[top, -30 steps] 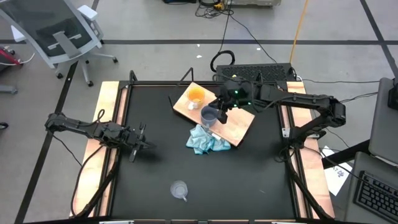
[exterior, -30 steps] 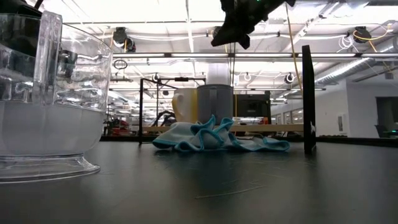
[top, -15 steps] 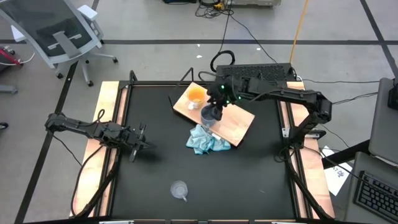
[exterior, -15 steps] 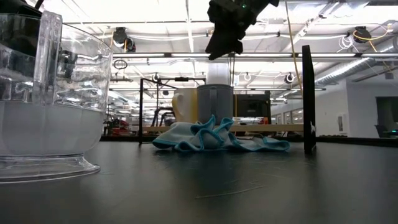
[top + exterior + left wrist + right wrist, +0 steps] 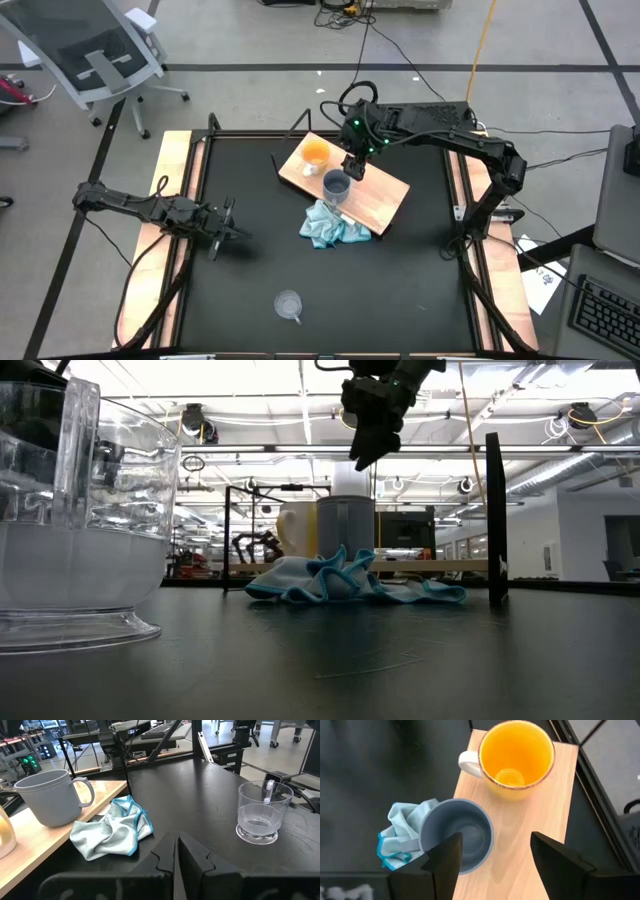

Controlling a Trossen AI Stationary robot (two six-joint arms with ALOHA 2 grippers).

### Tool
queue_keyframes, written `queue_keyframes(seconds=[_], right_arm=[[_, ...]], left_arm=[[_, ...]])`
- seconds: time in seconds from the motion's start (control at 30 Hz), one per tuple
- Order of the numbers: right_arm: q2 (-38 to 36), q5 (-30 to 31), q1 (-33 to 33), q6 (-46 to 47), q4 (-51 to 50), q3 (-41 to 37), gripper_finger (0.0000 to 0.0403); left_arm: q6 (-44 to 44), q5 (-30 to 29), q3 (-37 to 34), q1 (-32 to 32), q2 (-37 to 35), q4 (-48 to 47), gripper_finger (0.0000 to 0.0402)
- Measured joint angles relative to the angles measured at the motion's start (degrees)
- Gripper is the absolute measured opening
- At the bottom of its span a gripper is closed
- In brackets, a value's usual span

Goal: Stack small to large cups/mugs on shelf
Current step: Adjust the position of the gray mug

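The right hand [image 5: 352,168], fingers apart and empty, has moved up-right off the grey-blue mug [image 5: 336,185]; its wrist view and the high view show the mug's empty inside.

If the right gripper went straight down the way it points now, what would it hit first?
Probably the bare shelf, just beside the grey-blue mug. The right gripper hangs above it, jaws open; one jaw may clip the mug's rim, but depth is unclear.

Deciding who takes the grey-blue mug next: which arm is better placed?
Right. Its open tool hangs just above the shelf, beside the grey-blue mug and orange mug. The left tool waits shut far off, across the table.
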Motion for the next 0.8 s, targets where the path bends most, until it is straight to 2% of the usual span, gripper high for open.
queue_keyframes(seconds=[0.23,0.33,0.47,0.63,0.8], right_arm=[[0.00,-0.04,0.02,-1.28,3.74,0.00,0.0218],[-0.04,-0.02,0.67,2.35,8.67,-1.25,0.0218],[0.07,-0.09,2.35,3.15,9.94,-1.90,0.0217],[0.05,0.08,3.17,4.69,5.92,-1.31,0.0217],[0.22,4.59,3.17,5.69,-2.06,2.20,0.0217]], left_arm=[[0.02,0.00,0.00,0.00,0.00,0.00,0.0024],[0.04,0.00,0.00,0.00,0.00,0.00,0.0024],[0.04,0.00,0.00,0.00,0.00,0.00,0.0024],[0.20,0.00,0.00,0.00,0.00,-0.02,0.0024],[0.90,0.00,0.00,-0.01,0.00,-0.01,0.0024]])
